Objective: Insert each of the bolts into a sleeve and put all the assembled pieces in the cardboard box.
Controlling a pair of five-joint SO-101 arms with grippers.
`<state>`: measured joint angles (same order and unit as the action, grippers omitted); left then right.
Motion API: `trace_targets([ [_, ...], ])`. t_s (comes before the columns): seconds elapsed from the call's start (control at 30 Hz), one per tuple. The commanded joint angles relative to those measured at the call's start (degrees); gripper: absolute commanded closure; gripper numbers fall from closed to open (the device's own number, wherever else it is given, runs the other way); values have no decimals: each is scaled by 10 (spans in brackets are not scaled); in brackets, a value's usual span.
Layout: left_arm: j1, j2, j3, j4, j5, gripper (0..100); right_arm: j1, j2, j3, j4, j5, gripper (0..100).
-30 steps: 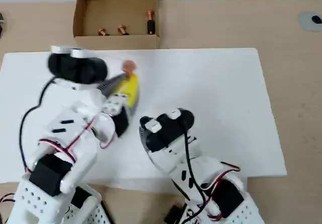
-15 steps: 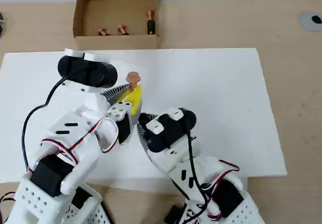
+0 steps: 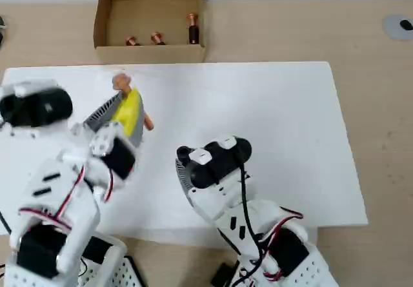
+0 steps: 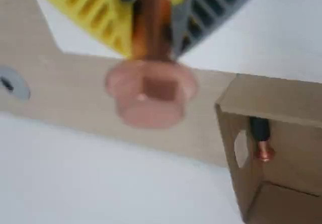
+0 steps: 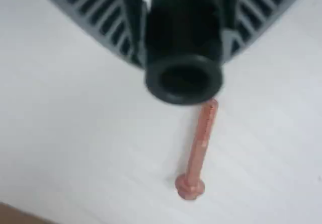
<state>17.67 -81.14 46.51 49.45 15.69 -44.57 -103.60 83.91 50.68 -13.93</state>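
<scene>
My left gripper [image 3: 121,93], with one yellow and one grey finger, is shut on a copper bolt [image 3: 120,81] and holds it above the white sheet, short of the cardboard box [image 3: 101,22]. In the left wrist view the bolt's head [image 4: 151,90] sticks out past the fingertips, with the box [image 4: 274,100] off to one side. My right gripper [image 5: 183,32] is shut on a black sleeve [image 5: 183,78] whose open mouth hangs over a second bolt [image 5: 198,148] lying on the sheet. That bolt [image 3: 148,122] peeks out beside the yellow finger.
Three assembled pieces lie in the box: one black-sleeved [image 3: 193,29] and two [image 3: 157,39] [image 3: 131,40] beside it. The white sheet [image 3: 277,106] covers the tan table. A grey disc [image 3: 399,26] sits at the far right corner. The right arm's body [image 3: 216,164] stands mid-sheet.
My left arm has swung to the left with the bolt in its gripper, uncovering the bolt on the sheet. The right arm has barely moved.
</scene>
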Motion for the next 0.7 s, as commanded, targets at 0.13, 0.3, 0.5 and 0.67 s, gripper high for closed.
trace_targets([
  [0.13, 77, -178, 121, -1, -121, 988, 28, -45, 13, -16, -4, 987],
  [0.3, 76, -238, 153, -4, -251, 989, 46, -45, 15, -15, -4, 987],
  [0.5, 77, -235, 133, -56, -203, 990, 46, -45, 15, -15, -4, 987],
  [0.67, 76, -234, 183, -105, -104, 991, 45, -46, 15, -16, -4, 987],
])
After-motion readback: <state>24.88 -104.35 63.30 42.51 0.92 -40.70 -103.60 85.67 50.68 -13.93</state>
